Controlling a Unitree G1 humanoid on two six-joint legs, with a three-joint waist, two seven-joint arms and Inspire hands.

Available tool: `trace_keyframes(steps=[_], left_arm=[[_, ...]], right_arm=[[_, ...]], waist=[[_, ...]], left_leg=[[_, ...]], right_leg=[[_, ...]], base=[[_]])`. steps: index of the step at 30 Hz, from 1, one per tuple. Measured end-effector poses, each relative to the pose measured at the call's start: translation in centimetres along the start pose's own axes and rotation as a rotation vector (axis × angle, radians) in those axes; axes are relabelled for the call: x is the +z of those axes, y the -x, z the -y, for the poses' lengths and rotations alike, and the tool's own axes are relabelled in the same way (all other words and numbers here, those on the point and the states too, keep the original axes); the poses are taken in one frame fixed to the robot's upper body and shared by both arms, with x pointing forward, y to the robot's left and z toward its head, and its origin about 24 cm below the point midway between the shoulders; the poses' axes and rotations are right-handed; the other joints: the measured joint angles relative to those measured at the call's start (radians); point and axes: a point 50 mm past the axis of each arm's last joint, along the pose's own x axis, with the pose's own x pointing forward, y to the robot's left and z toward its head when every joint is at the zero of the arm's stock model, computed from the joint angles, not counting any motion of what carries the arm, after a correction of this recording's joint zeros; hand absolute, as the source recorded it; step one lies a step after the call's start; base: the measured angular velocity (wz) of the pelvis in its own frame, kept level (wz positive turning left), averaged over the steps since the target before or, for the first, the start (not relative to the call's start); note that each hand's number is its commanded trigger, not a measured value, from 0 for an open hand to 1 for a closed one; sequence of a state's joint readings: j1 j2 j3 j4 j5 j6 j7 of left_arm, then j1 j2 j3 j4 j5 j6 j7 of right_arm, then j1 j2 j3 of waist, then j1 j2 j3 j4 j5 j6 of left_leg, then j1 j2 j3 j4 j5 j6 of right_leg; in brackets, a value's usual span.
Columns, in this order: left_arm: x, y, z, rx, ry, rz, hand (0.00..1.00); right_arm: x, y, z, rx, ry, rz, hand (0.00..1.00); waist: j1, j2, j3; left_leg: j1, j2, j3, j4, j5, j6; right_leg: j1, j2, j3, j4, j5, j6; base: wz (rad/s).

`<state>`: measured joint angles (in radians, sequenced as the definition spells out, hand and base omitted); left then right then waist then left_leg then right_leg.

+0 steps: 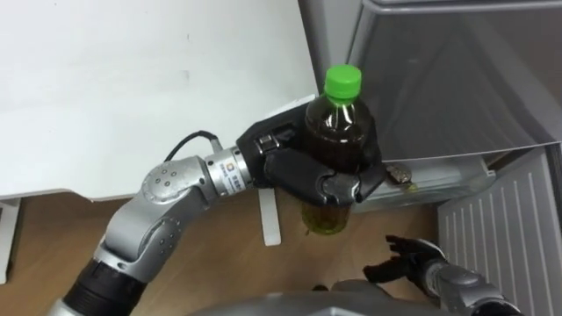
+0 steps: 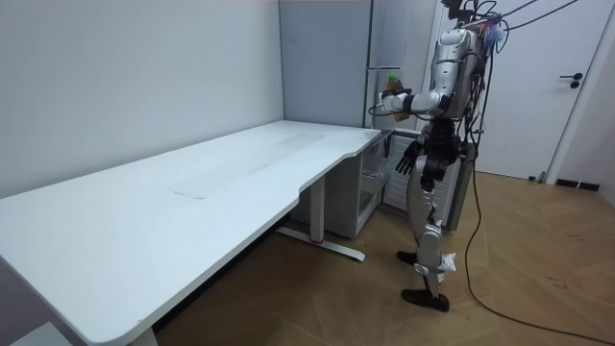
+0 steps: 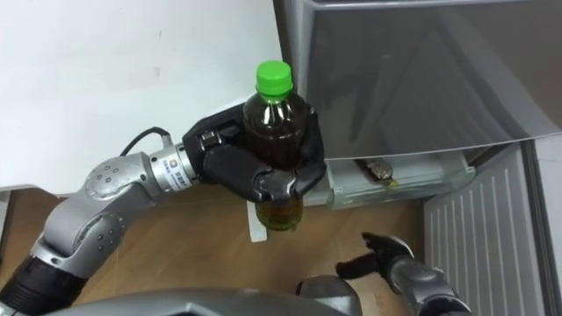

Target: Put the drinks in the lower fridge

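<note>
Stands upright on a wood floor (image 2: 317, 308), just off the far end of a long white desk (image 2: 192, 192), as seen from across the room. Faces a tall grey fridge (image 1: 457, 79) that sits beside that end of the desk. Looks down, in the eye views, past the desk's white corner on the left to the fridge's grey front on the right. Below that grey front, a white ribbed panel (image 1: 500, 237) at the lower right edge. Along the front's bottom edge, a clear shelf (image 1: 448, 180).

Holds a drink bottle (image 1: 338, 123) upright in the air, in front of the fridge's left edge and above the left end of the clear shelf, resting on neither desk nor shelf. Bright green cap on top, dark brown liquid inside, yellow-green band near the base.

Grips it with the left hand (image 1: 307, 175), reaching in from the lower left, fingers and thumb curled tight round the bottle's middle. Hangs the right hand (image 1: 406, 259) low at the bottom edge, below and to the right of the bottle, fingers loosely spread and holding nothing.

In the clear shelf, toward its left end, a small dark thing (image 1: 400, 175), too small to name.
</note>
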<state>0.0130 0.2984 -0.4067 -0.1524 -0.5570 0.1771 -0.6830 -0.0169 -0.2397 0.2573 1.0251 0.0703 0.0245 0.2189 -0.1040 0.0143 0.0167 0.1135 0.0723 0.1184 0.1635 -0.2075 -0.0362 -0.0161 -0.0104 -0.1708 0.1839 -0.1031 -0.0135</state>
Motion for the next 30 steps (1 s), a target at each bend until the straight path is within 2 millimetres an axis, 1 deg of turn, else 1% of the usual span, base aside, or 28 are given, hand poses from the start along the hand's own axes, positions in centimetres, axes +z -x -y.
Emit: trace_keyframes(steps=[1,4,7,10,16,18,21,23,28,30], left_arm=[[-0.3,0.1,-0.2,0.009,0.011,-0.011,1.00],[-1.3,0.4,-0.6,0.036,0.038,-0.044,1.00],[-2.3,0.6,-1.0,0.055,0.067,-0.080,1.00],[-3.1,0.8,-1.1,0.072,0.069,-0.121,1.00],[-3.4,0.7,-0.9,0.061,0.055,-0.145,1.00],[-3.4,0.7,-0.9,0.063,0.054,-0.144,1.00],[-3.4,0.7,-0.9,0.073,0.048,-0.144,1.00],[-3.4,0.7,-1.0,0.085,0.035,-0.142,1.00],[-3.0,0.9,-1.5,0.137,-0.075,-0.163,1.00],[-2.9,1.0,-1.8,0.160,-0.106,-0.170,1.00]], right_arm=[[0.8,0.0,-0.3,0.028,0.015,0.033,0.00],[2.2,0.1,-0.8,0.080,0.031,0.097,0.00],[2.8,0.4,-1.7,0.128,0.055,0.146,0.00],[3.6,1.0,-2.6,0.188,0.071,0.211,0.00],[6.1,1.7,-3.7,0.280,0.123,0.316,0.00],[6.6,1.8,-3.9,0.301,0.135,0.334,0.00],[6.8,1.9,-4.3,0.334,0.152,0.343,0.00],[6.7,2.1,-4.5,0.353,0.157,0.350,0.00],[6.2,2.4,-4.8,0.408,0.166,0.344,0.00],[6.2,2.5,-4.7,0.427,0.175,0.347,0.00]], waist=[[0.000,-0.001,0.0002],[0.000,-0.006,0.0009],[0.002,-0.014,-0.0022],[0.002,-0.019,-0.0027],[0.002,-0.027,-0.0017],[0.003,-0.032,-0.0008],[0.005,-0.040,-0.0010],[0.019,-0.043,-0.0018],[0.036,-0.047,-0.0028],[0.036,-0.049,-0.0030]], left_leg=[[0.002,0.000,0.004,0.000,0.000,0.000],[0.004,0.001,0.011,0.000,0.000,0.000],[0.005,0.001,0.012,0.000,0.000,0.000],[0.007,0.000,0.012,0.000,0.000,0.000],[0.004,-0.002,0.014,0.003,0.000,0.000],[0.002,-0.002,0.014,0.003,0.000,0.000],[-0.002,-0.001,0.014,0.003,0.000,0.000],[-0.002,-0.001,0.017,0.005,0.000,0.000],[-0.004,0.000,0.017,0.006,0.000,0.000],[-0.006,-0.001,0.017,0.006,0.000,0.000]], right_leg=[[-0.001,0.000,0.002,0.004,-0.001,0.000],[0.003,0.000,0.007,0.004,-0.002,0.000],[0.003,0.000,0.006,0.005,-0.002,0.000],[0.004,-0.001,0.004,0.006,-0.002,0.000],[-0.006,-0.005,0.003,0.021,-0.004,0.000],[-0.010,-0.005,0.003,0.023,-0.004,0.000],[-0.012,-0.005,0.002,0.023,-0.004,0.000],[-0.014,-0.004,0.002,0.023,-0.003,-0.001],[-0.017,-0.005,0.002,0.028,-0.003,-0.002],[-0.020,-0.005,0.002,0.030,-0.003,-0.002]], base=[[-0.04],[0.00],[0.01],[0.00],[0.00],[0.00],[0.01],[-0.02],[0.00],[0.00]])
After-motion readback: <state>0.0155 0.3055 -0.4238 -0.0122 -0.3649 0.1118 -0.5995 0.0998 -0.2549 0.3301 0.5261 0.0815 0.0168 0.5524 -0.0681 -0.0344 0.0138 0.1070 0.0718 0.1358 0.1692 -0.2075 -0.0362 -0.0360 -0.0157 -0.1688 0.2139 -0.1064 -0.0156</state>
